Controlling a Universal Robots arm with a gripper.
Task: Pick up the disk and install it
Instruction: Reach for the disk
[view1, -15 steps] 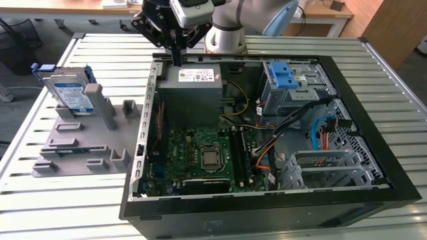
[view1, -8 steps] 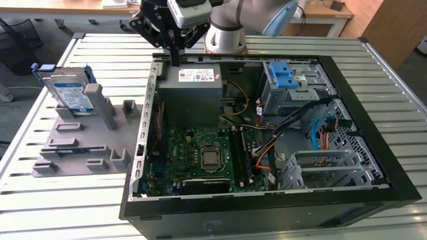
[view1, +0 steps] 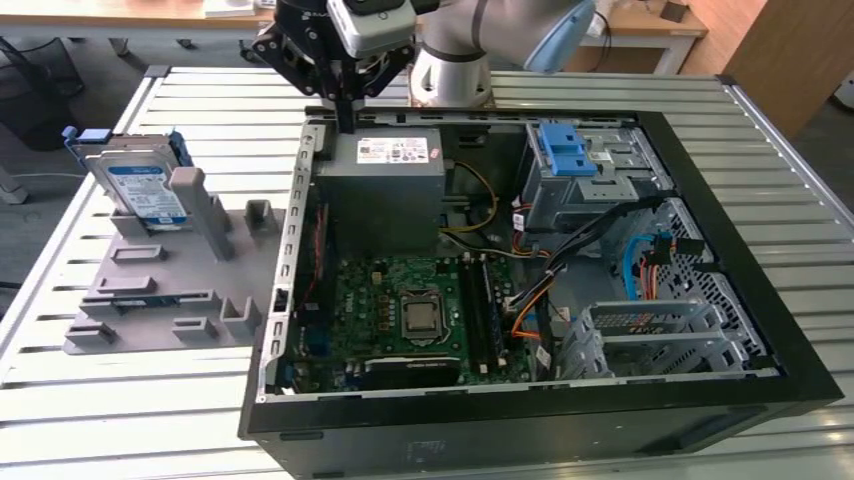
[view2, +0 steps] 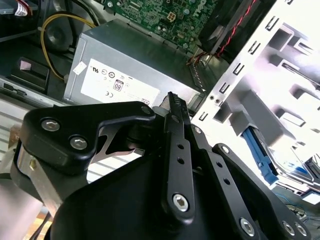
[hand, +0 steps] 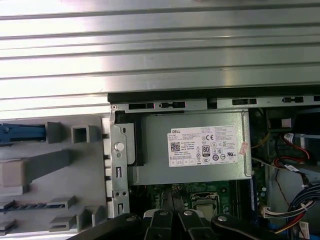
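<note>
While the disk (view1: 140, 188) stands on edge in the grey stand (view1: 160, 290), at the exterior view's left of the computer case (view1: 534, 430), the claw (view1: 348, 122) hangs pinched together and empty above the power supply (view1: 387, 170). Pickup seems unstarted, and grasping calls for parted jaws over the disk.

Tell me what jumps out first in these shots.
The open computer case sits in the middle of the exterior view, green motherboard exposed. The gripper hangs over the grey power supply inside it, and the disk stands on edge in a grey fixture at the exterior view's left.
</note>
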